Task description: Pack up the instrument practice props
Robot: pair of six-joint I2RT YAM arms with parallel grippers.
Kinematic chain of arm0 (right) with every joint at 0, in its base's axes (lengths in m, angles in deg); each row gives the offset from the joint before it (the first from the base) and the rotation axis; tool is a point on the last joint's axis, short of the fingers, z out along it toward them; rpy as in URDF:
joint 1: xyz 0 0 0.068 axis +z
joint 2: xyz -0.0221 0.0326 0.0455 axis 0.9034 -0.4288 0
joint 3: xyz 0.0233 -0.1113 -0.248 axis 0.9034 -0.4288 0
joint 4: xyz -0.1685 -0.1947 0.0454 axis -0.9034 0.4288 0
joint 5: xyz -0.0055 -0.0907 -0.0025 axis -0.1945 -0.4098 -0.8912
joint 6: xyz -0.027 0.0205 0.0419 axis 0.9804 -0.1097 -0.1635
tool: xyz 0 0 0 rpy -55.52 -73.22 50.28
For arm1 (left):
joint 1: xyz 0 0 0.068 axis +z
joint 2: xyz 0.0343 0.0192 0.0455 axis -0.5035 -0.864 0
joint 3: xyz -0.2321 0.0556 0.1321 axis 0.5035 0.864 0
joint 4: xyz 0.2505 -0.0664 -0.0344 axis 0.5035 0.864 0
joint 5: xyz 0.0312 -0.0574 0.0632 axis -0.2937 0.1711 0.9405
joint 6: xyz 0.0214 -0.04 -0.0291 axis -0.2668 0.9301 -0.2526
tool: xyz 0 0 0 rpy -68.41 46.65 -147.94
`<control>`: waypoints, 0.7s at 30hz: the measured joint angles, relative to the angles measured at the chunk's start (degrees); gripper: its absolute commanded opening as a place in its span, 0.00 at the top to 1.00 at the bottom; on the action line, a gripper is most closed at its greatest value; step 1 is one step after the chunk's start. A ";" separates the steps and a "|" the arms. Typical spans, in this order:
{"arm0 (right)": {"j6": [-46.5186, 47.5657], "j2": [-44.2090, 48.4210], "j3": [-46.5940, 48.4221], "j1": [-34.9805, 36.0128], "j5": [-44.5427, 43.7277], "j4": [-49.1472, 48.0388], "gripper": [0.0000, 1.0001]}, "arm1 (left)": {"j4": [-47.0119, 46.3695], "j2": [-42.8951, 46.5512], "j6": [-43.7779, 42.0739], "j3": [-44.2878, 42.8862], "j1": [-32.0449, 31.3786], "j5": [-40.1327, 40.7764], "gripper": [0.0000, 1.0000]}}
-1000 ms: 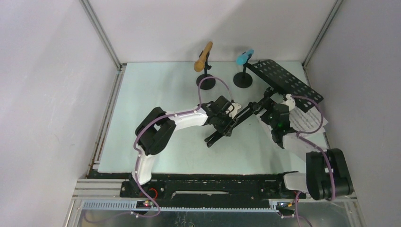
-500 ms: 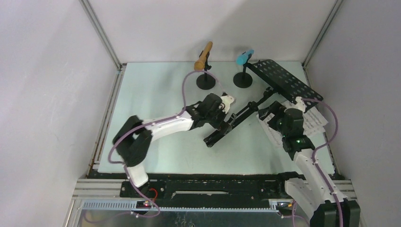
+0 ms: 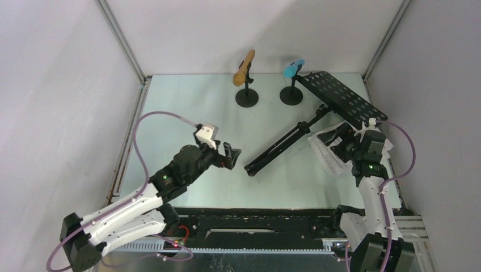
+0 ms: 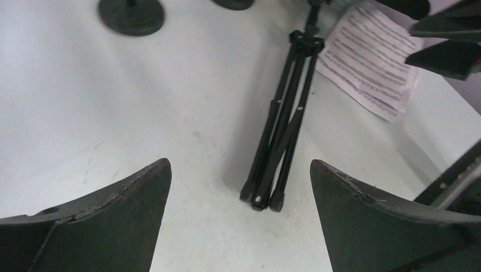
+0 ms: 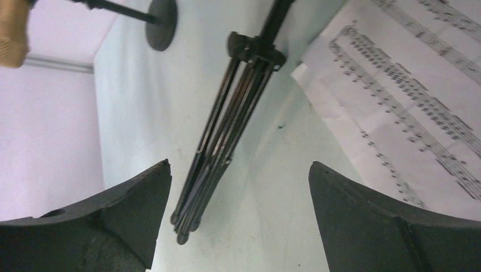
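The black music rack (image 3: 283, 145) is laid at a slant on the pale green surface (image 3: 176, 113). Its tripod legs are folded into one bundle pointing toward the near side, and its perforated desk (image 3: 341, 100) is raised at the far right. White sheet-music pages (image 3: 328, 154) are spread on the surface just to the right of the legs, partly hidden under the right arm. At the far edge, the tan microphone (image 3: 244, 67) is held aslant in one clip holder (image 3: 247, 97) and the light-blue microphone (image 3: 294, 68) in the other clip holder (image 3: 291, 96). Both holders stand upright, well apart from the arms.

The left arm's elbow is swung out to the near left corner, and its forearm is extended diagonally toward the rack. The left hand (image 3: 229, 155) is held just left of the leg tips without touching them. Its fingers are spread and nothing is gripped. The right arm is raised steeply from its base, with the wrist bent over the pages. The right hand (image 3: 342, 140) is likewise spread wide and empty, directed at the folded legs.
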 measured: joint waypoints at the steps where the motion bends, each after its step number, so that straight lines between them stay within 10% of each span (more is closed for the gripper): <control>1: -0.09 -0.13 0.00 -0.04 0.98 -0.57 0.09 | 0.57 2.47 1.11 1.70 0.02 1.60 0.00; 12: 3.04 -4.04 1.60 18.73 -6.25 -13.42 0.11 | 12.44 16.81 11.82 10.91 0.09 12.24 0.00; 21: 13.42 -27.54 14.45 26.18 -16.87 -32.20 0.12 | 16.22 16.28 10.99 13.99 0.11 15.78 0.00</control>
